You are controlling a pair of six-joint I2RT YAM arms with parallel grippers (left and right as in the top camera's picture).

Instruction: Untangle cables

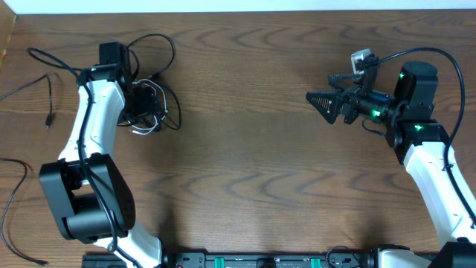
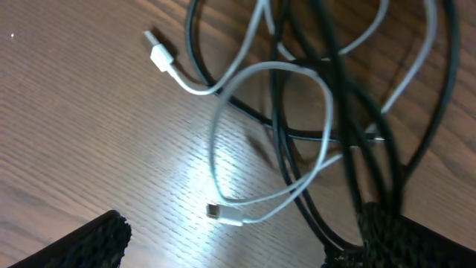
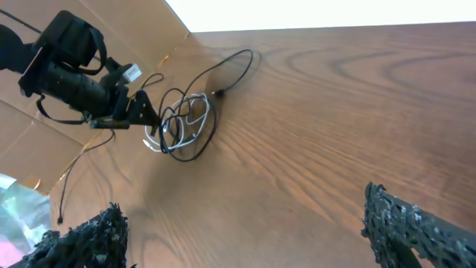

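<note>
The cables lie in a bunch [image 1: 158, 112] at the table's back left, black loops tangled with one short white cord [image 2: 223, 89]. My left gripper [image 1: 147, 108] hangs open just above this bunch. In the left wrist view its fingertips [image 2: 104, 231] straddle a white end plug [image 2: 223, 214], and black cords [image 2: 297, 119] run close to the right finger. The other white plug [image 2: 158, 56] lies further off. My right gripper [image 1: 318, 106] is open with nothing in it at the right, pointing left. The right wrist view shows the bunch [image 3: 182, 123] far ahead of its open gripper [image 3: 245, 219].
A separate thin black cord [image 1: 48, 97] lies near the left edge, and another [image 1: 15, 201] curls at the lower left. A black loop [image 1: 160, 45] of the bunch reaches towards the back edge. Bare wood [image 1: 245, 164] spans the middle.
</note>
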